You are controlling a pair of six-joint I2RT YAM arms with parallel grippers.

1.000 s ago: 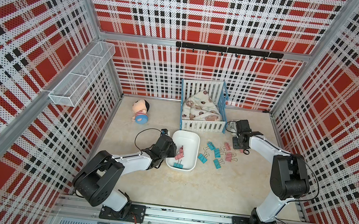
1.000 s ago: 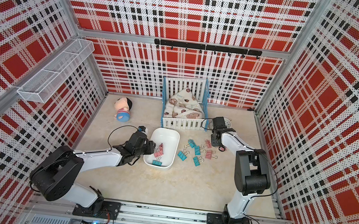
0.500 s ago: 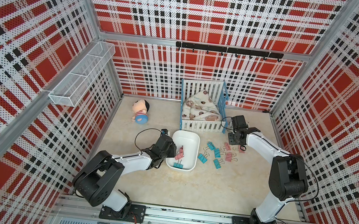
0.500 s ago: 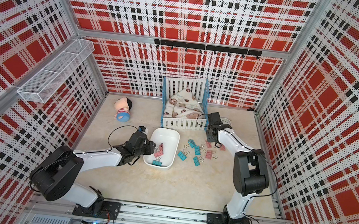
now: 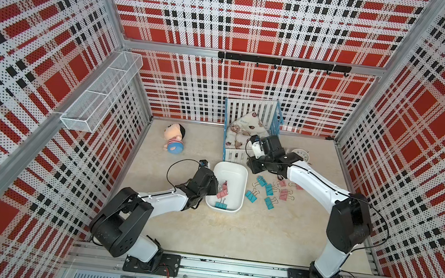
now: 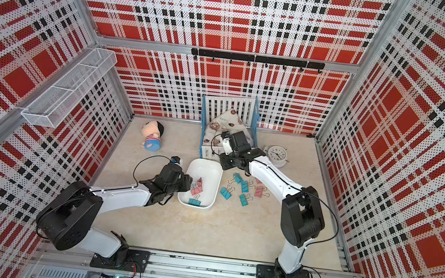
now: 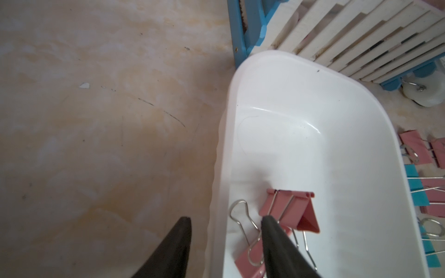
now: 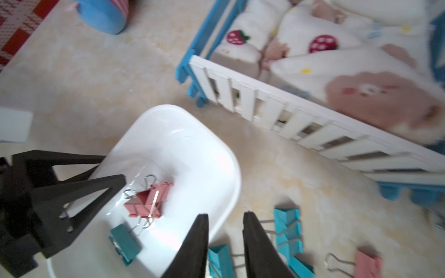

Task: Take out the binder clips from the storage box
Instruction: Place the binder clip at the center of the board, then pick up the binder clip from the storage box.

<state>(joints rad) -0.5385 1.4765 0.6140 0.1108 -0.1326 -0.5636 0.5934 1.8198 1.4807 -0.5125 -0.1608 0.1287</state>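
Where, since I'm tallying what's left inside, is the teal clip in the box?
In both top views the teal binder clip lies in the storage box, at its end nearest the robot's base, next to the pink clips.

White shallow plastic storage box (image 5: 234,175), rounded corners, sits level. I count three small wire-handled binder clips (image 5: 222,192) inside, near one end: two pink, one teal (image 5: 220,205). The others lie scattered just beside it (image 5: 269,189), teal and pink.
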